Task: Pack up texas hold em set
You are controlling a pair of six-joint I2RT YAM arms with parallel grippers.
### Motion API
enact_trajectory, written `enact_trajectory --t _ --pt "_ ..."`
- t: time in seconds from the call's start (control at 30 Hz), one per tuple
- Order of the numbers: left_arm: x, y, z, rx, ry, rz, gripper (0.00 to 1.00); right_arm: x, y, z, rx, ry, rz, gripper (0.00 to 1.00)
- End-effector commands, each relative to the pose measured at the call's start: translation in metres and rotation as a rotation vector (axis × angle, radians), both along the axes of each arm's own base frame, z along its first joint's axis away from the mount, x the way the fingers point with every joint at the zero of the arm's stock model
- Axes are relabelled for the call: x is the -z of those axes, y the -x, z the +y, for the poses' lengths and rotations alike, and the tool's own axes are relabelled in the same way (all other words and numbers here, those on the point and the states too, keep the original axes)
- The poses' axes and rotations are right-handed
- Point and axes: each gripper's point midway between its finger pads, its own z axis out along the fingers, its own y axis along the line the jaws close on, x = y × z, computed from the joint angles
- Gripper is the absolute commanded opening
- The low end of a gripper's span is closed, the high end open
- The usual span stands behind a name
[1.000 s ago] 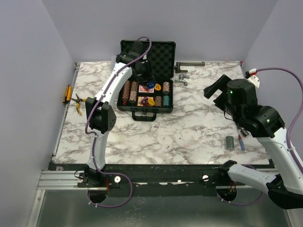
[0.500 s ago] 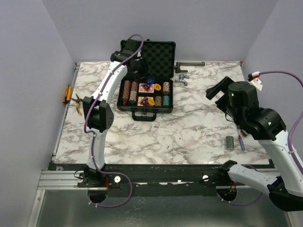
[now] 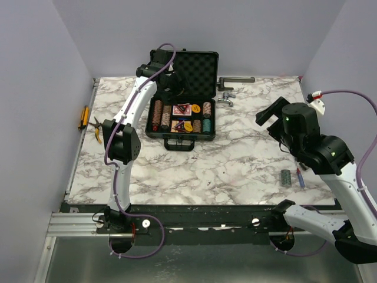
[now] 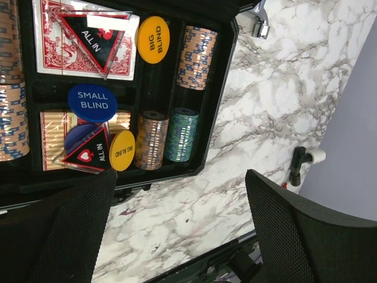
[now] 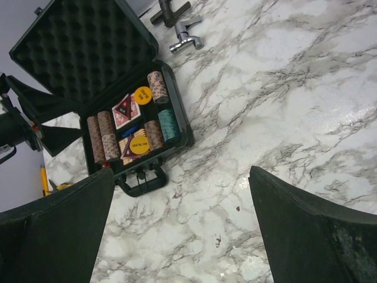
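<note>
Blue disc is now lying packed in the briefcase at tabletop's far edge; left gripper is backing off released, right gripper idling wide.

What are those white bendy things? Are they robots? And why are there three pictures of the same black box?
Yes, they are two robot arms, bolted to the near edge of the marble table. Each ends in a two-finger pincer called a gripper. The big picture comes from a camera up above. The other two come from little cameras on the wrists, so the dark shapes at the bottom are each arm's own fingers. The left gripper hangs over the open black case; the right gripper hovers off to the side. Both are open and hold nothing. Inside the case lie chip stacks, playing cards and round discs marked SMALL BLIND and BIG BLIND. On the table outside it lie a teal roll, probably more chips, some metal tools and pliers.
</note>
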Motion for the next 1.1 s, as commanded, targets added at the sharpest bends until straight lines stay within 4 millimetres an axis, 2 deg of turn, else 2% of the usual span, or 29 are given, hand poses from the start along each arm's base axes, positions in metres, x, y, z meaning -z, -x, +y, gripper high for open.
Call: enact_trajectory --t 0.0,0.1,0.2,0.33,0.4,0.63,0.77,0.93,1.07 --pt "-0.032 0.008 0.018 -0.026 -0.038 -0.084 0.93 0.003 0.0 -0.001 0.009 0.012 0.002 1.0" --pt "-0.039 0.014 0.048 -0.104 -0.135 -0.111 0.98 0.003 -0.001 0.002 -0.004 0.008 0.004 1.0" --pt "-0.045 0.023 0.08 -0.185 -0.216 -0.132 0.98 0.006 0.0 0.004 -0.016 0.006 0.015 1.0" --pt "-0.037 0.031 0.112 -0.241 -0.247 -0.097 0.99 0.012 0.0 0.008 -0.028 0.0 0.031 1.0" --pt "-0.027 0.034 0.123 -0.254 -0.249 -0.057 0.94 0.014 0.001 0.009 -0.033 -0.003 0.036 1.0" --pt "0.01 0.047 0.145 -0.243 -0.291 0.024 0.81 0.022 -0.001 0.014 -0.047 -0.003 0.058 1.0" --pt "0.028 0.049 0.161 -0.228 -0.317 0.046 0.68 0.027 -0.001 0.015 -0.054 0.007 0.078 1.0" --pt "0.056 0.05 0.173 -0.17 -0.402 0.082 0.58 0.034 -0.001 0.016 -0.057 0.018 0.094 1.0" --pt "0.076 0.054 0.181 -0.154 -0.437 0.128 0.55 0.039 -0.003 0.02 -0.076 0.033 0.109 1.0"
